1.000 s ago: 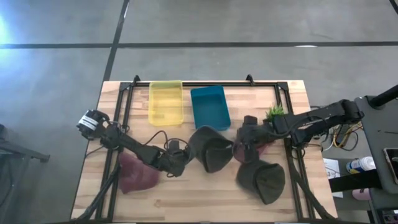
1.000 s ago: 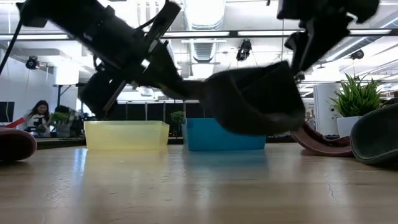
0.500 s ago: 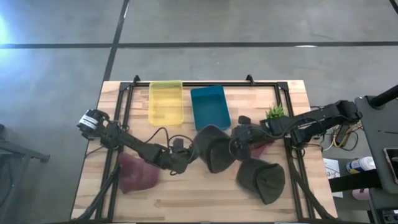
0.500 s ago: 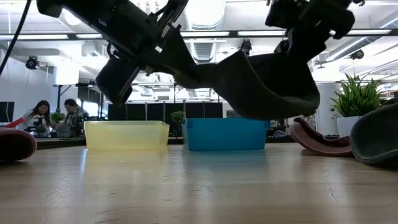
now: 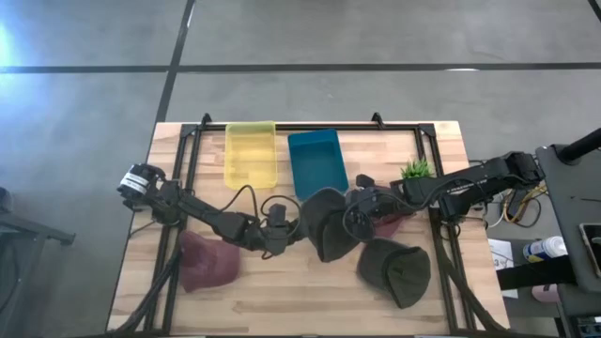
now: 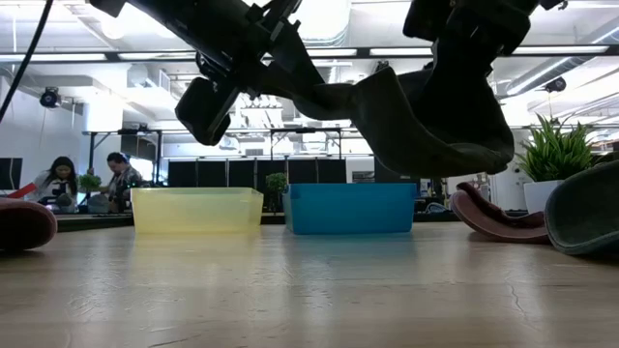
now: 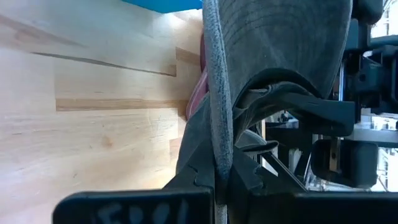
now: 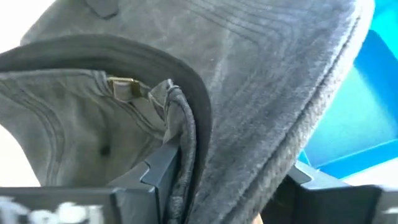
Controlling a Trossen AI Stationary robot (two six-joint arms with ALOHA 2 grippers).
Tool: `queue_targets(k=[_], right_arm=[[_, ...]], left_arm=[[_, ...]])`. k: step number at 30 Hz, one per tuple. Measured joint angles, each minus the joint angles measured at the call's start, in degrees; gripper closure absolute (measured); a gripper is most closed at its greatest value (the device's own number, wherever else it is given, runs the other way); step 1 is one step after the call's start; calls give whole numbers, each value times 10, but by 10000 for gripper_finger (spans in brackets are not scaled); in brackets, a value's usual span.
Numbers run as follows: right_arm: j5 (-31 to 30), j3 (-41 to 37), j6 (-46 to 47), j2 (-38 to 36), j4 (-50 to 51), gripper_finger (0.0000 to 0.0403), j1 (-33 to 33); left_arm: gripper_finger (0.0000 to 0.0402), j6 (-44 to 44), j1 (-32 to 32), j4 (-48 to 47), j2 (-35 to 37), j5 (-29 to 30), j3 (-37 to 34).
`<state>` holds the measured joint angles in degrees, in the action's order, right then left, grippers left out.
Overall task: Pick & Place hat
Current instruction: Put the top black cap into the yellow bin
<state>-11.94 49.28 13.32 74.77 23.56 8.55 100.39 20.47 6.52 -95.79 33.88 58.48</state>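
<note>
overhead camera looked straight down; low camera sat at tabletop level; both shared the blue bin [image 5: 316,161] [image 6: 350,208].

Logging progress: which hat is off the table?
The dark grey hat held between left gripper and right gripper; the other three lie on the wood.

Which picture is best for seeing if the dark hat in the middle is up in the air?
The low view: the held hat hangs clear above the table, with the left gripper and right gripper on it. The high view shows only its place near the blue bin. Wrist views show close-up fabric.
</note>
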Motion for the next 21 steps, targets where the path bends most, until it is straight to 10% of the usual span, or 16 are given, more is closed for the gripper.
queue_targets(k=[12,21], right_arm=[[-9,0,21,-2,10,381,0],[-13,0,-1,-4,52,390,1]], left_arm=[[329,-75,15,-4,5,-19,-1],[274,-141,26,-73,58,-56,-2]])
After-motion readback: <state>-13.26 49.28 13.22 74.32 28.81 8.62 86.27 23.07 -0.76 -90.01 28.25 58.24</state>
